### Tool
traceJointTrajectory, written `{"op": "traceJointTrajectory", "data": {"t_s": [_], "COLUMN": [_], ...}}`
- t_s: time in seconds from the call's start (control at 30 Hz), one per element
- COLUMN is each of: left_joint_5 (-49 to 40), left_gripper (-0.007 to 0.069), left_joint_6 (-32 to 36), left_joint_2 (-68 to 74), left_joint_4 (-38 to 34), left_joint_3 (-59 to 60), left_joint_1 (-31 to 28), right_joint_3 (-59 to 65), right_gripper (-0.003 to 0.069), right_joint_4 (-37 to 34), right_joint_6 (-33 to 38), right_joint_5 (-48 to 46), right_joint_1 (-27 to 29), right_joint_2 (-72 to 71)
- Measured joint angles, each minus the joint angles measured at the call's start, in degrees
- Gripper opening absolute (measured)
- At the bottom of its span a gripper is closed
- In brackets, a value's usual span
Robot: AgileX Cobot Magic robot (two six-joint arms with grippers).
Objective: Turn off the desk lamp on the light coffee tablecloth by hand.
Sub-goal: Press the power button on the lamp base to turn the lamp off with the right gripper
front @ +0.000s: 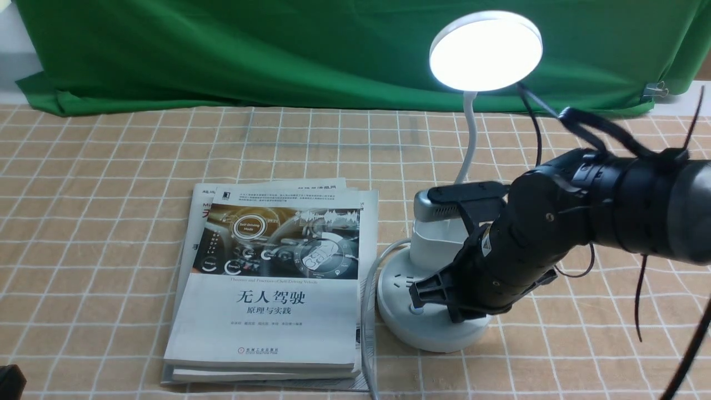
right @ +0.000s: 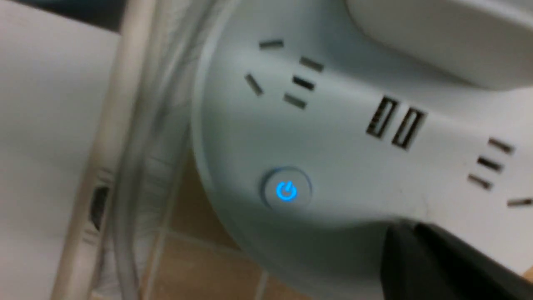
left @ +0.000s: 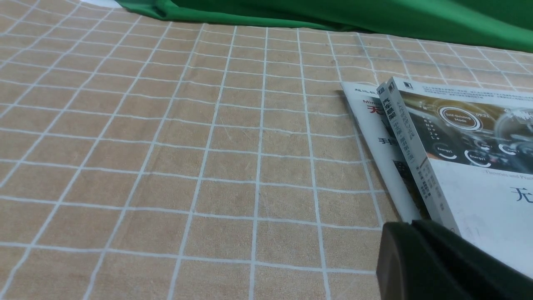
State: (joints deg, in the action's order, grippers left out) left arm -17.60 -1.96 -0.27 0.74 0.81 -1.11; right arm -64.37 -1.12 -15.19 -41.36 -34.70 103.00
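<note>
The white desk lamp stands on the light coffee tablecloth (front: 100, 166), right of centre. Its disc head (front: 486, 50) is lit. A thin neck (front: 469, 139) rises from the cup holder (front: 436, 247) on the round base (front: 427, 333). My right gripper (front: 425, 293) is shut and empty, with its tip just over the front of the base beside a glowing blue button (front: 415, 310). In the right wrist view the lit blue power button (right: 286, 191) sits on the base (right: 341, 141), a little away from the shut gripper (right: 410, 233). My left gripper (left: 410, 227) is shut and empty, raised by the books.
A stack of books (front: 272, 278) lies left of the lamp base, and it also shows in the left wrist view (left: 466, 166). A white cable (front: 366, 311) runs between books and base. Green cloth (front: 278, 50) hangs at the back. The base has sockets and two USB ports (right: 395, 123).
</note>
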Motion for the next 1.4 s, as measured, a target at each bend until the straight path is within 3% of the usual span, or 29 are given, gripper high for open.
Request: {"op": "traceJointTrajectory", "data": {"t_s": [1.4], "left_joint_5": [0.00], "left_gripper": [0.0005], "left_joint_6": [0.00], "left_joint_2": [0.00], "left_joint_4": [0.07], "left_joint_3": [0.00], "left_joint_1": [0.00], "right_joint_3": [-0.12], "right_gripper": [0.0035], "right_joint_4": [0.04], "right_joint_6": [1.56], "right_joint_5": [0.80], "right_joint_1": [0.00], "right_joint_2": [-4.51]}}
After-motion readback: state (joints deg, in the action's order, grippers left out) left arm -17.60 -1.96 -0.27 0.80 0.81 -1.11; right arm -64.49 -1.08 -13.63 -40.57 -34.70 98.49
